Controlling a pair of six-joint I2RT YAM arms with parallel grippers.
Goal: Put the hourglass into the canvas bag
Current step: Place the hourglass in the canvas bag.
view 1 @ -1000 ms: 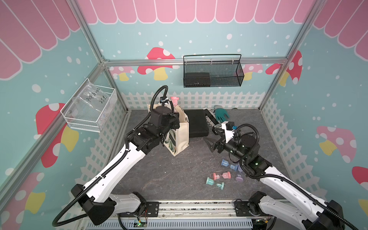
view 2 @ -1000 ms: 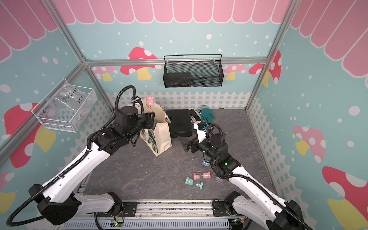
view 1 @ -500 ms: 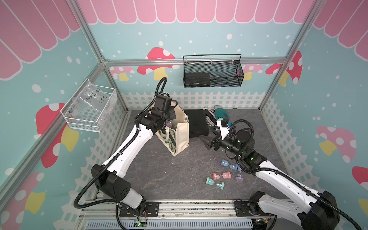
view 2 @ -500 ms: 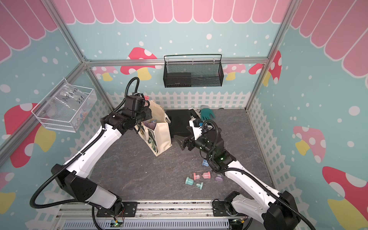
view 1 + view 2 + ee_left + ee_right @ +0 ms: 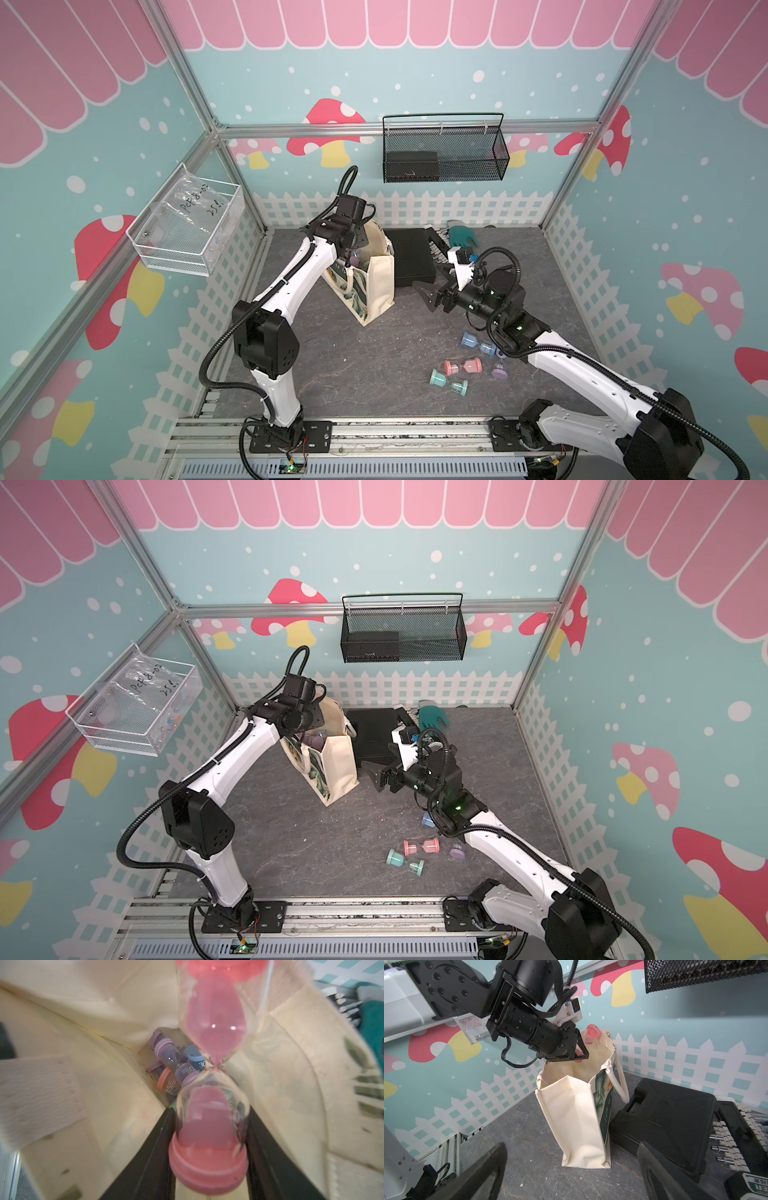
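Left arm had stretched out and come down since a second earlier, carrying the left end effector (image 5: 580,1051) from above the canvas bag (image 5: 380,286) to its open mouth. Right arm had drifted a little toward the bag over the same second. Bag position unchanged.

Left end effector was closed on the pink hourglass (image 5: 212,1084), gripping it at one capped end between the two black fingers (image 5: 158,1147). In the right wrist view the other pink cap stood above the bag's far rim while the fingers sat at the level of the opening. The hourglass was therefore at the mouth of the bag and gripped, not lying inside.

The left wrist view looked down into the bag: several other hourglasses (image 5: 178,1068), purple, blue and pink, lay at the bottom.

Right end effector (image 5: 434,284) was spread fully apart and held nothing. It hung above the worktop (image 5: 353,365) just beside the bag, pointing at it.

The bag stood upright, green printed panel on one side, with a black case (image 5: 411,257) just to the right of it. A teal glove (image 5: 461,237) lay near the back wall.

Loose on the worktop near the right arm lay four more hourglasses: blue (image 5: 478,343), pink (image 5: 462,366), teal (image 5: 449,382) and purple (image 5: 498,370).
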